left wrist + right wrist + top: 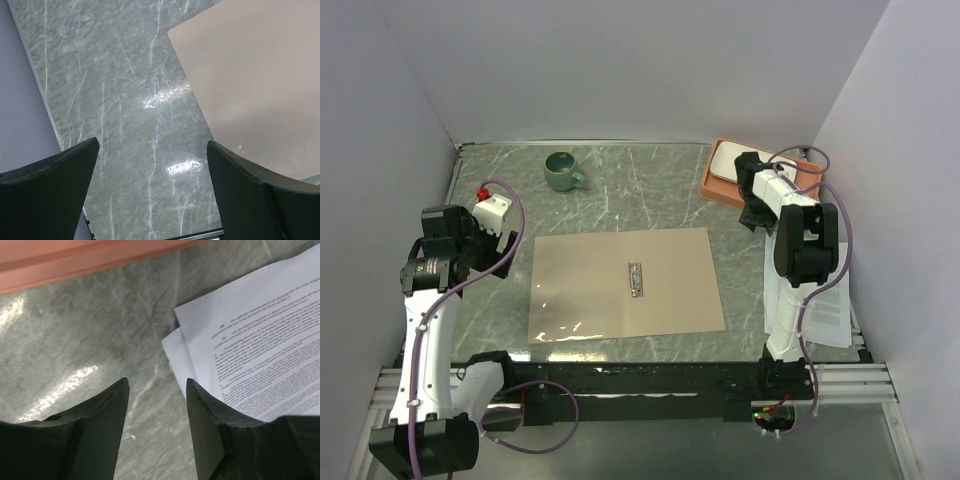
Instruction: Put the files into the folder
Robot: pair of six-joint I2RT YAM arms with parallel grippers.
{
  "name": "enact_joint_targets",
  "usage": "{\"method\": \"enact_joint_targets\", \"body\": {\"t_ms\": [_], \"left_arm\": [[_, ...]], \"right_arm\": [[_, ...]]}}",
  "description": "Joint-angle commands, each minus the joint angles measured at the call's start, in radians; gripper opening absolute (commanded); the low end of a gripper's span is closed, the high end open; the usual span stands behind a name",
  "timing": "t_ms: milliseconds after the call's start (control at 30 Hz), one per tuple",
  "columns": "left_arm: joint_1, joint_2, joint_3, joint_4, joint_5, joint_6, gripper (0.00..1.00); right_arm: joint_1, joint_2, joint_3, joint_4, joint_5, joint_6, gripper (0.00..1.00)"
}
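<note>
The folder (pixel 620 285) lies open and flat in the middle of the table, a small metal clip (pixel 636 279) at its centre. The files (pixel 832 318), white printed sheets, lie at the right edge, partly under the right arm. My right gripper (pixel 752 218) hovers between the orange tray and the sheets. In the right wrist view it (pixel 157 381) is open over bare marble, empty, with the files (pixel 260 340) just beside its right finger. My left gripper (pixel 505 252) is left of the folder; in the left wrist view it (pixel 152 142) stands wide open and empty, a corner of the folder (pixel 250 75) ahead.
A green mug (pixel 561 171) stands at the back. An orange tray (pixel 712 188) holding a white plate (pixel 730 160) sits at the back right, close to the right gripper; its rim (pixel 75 260) fills the top of the right wrist view. Walls close in on both sides.
</note>
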Motion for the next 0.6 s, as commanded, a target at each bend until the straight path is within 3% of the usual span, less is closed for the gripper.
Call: {"method": "enact_joint_targets", "body": {"t_ms": [0, 567], "left_arm": [[-0.001, -0.019, -0.010, 0.017, 0.006, 0.016, 0.96], [-0.001, -0.014, 0.019, 0.007, -0.006, 0.026, 0.96]], "right_arm": [[-0.041, -0.033, 0.001, 0.059, 0.009, -0.064, 0.59], [-0.141, 0.010, -0.053, 0.136, -0.089, -0.123, 0.54]]}}
